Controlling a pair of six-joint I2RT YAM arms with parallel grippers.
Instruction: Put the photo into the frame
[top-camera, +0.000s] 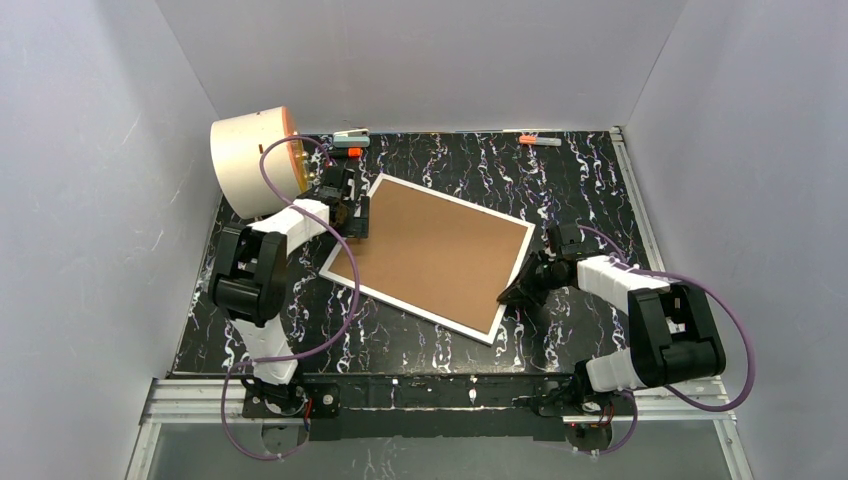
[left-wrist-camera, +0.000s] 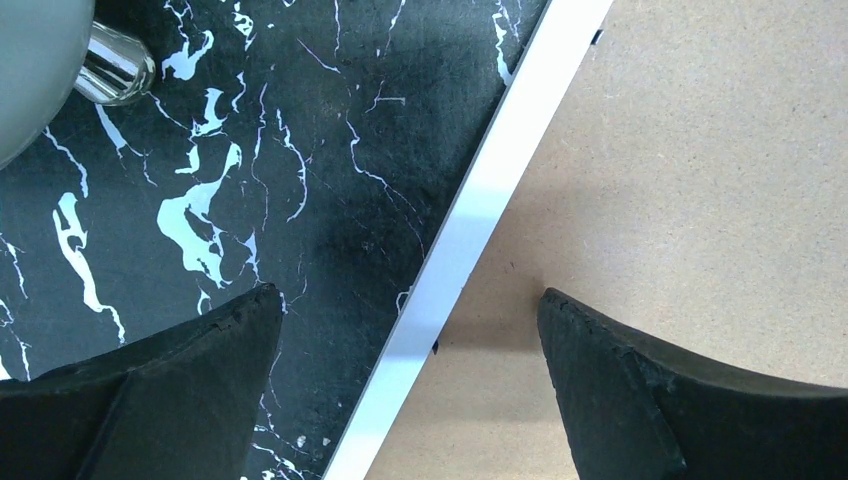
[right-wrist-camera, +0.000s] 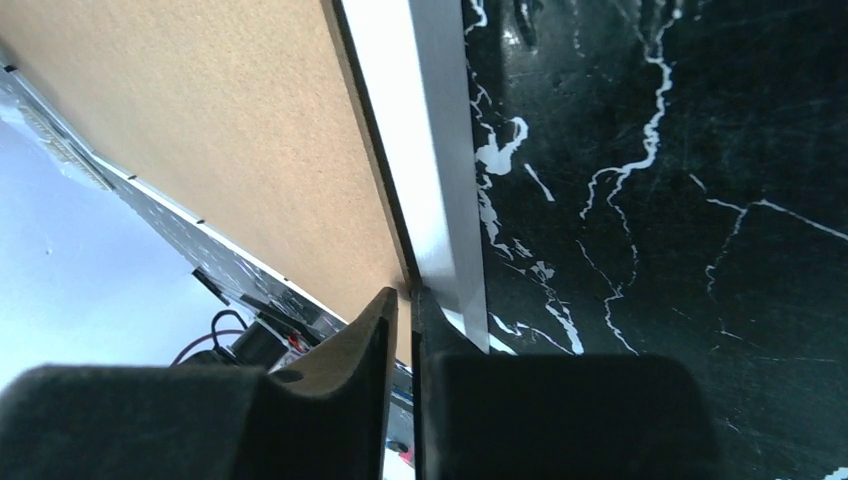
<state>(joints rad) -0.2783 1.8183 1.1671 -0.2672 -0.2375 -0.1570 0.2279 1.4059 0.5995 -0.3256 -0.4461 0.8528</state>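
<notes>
The frame (top-camera: 435, 250) lies back-up on the black marble table, a white rim around its brown board back, turned at an angle. The photo is out of view. My left gripper (top-camera: 349, 213) is open over the frame's far left edge. In the left wrist view (left-wrist-camera: 410, 305) one finger is over the table and the other over the brown back (left-wrist-camera: 700, 150), with the white rim between them. My right gripper (top-camera: 517, 290) is at the frame's right edge. In the right wrist view (right-wrist-camera: 403, 300) its fingers are pinched on the rim beside the brown back (right-wrist-camera: 200, 120).
A cream round drum (top-camera: 250, 160) stands at the back left, close to my left arm. Small clips and markers (top-camera: 350, 140) (top-camera: 540, 140) lie along the table's far edge. White walls enclose the table on three sides.
</notes>
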